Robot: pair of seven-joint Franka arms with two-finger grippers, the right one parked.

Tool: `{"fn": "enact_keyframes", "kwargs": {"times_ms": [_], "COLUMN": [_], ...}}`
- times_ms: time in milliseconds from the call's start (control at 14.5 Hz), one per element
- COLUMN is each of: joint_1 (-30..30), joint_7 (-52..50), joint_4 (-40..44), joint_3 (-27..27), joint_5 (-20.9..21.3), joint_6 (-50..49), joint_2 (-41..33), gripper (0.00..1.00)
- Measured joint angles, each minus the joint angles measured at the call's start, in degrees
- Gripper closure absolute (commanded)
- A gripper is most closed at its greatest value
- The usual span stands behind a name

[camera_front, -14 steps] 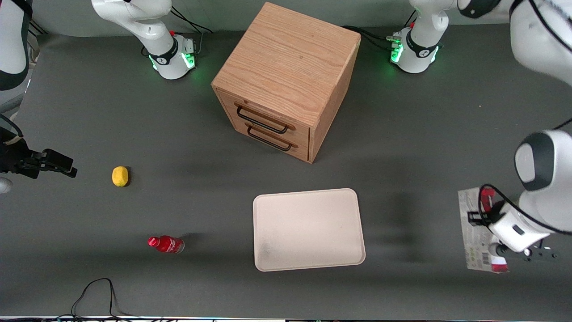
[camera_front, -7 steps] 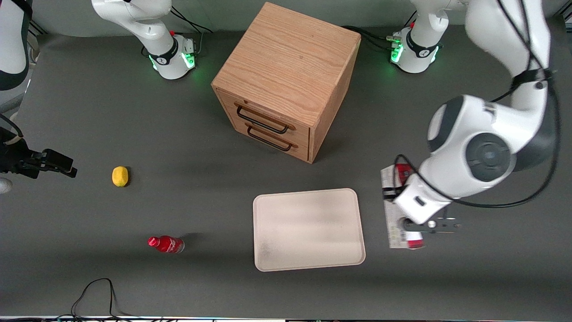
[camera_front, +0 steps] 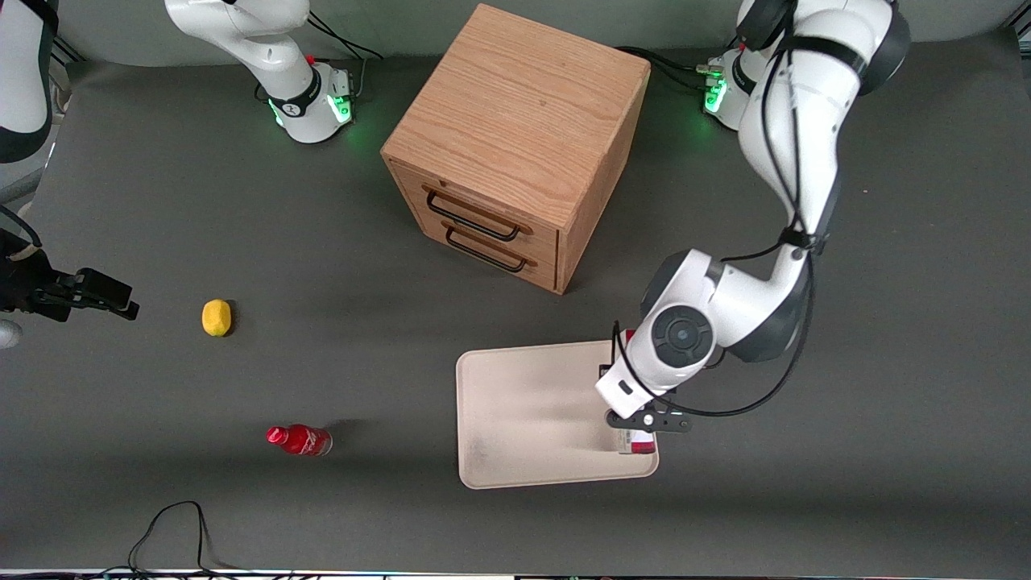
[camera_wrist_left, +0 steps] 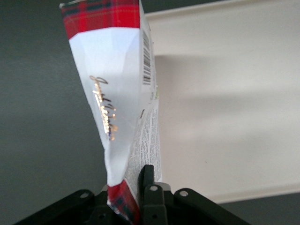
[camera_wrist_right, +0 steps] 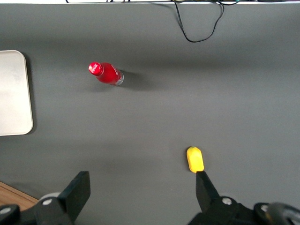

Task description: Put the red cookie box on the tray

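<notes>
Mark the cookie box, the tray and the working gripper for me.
Cookie box point(camera_wrist_left: 117, 79): left wrist view, on its white panel.
Tray point(camera_front: 515, 403): front view, on its bare floor.
Gripper point(camera_wrist_left: 138, 187): left wrist view, above the tray's edge, shut on the cookie box's end.

surface: dark grey matte table point(camera_front: 242, 201) filled the whole scene | furniture: wooden two-drawer cabinet point(camera_front: 515, 137) stood at 12 o'clock, black handles toward the front camera | cable: black loop point(camera_front: 173, 532) lay at 7 o'clock | light: soft, even, faint shadows
</notes>
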Motion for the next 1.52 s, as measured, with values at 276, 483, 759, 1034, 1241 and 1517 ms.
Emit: {"fn": "enact_keyframes", "kwargs": {"times_ms": [276,483,759,1034,1241,1517], "joint_1": [-0.73,-0.87,-1.09,1.78,8.16,18.3], "joint_7": [0.01,0.08,0.06,0.04,3.78,18.24], "joint_4": [0.11,0.02,0.34,-0.87,-5.1,-13.52], "joint_3": [1.7,1.92,2.0,2.99,3.32,3.43], "joint_5": [0.39,1.67,1.69,0.95,0.67,-3.2], "joint_6": [2.3,4.58,5.19,-4.28,-13.47,-21.2], "joint_2": [2.58,2.56,1.22,-8.68,-19.96,-33.79], "gripper": [0.01,0.0,0.0,0.0,0.0,0.0]}}
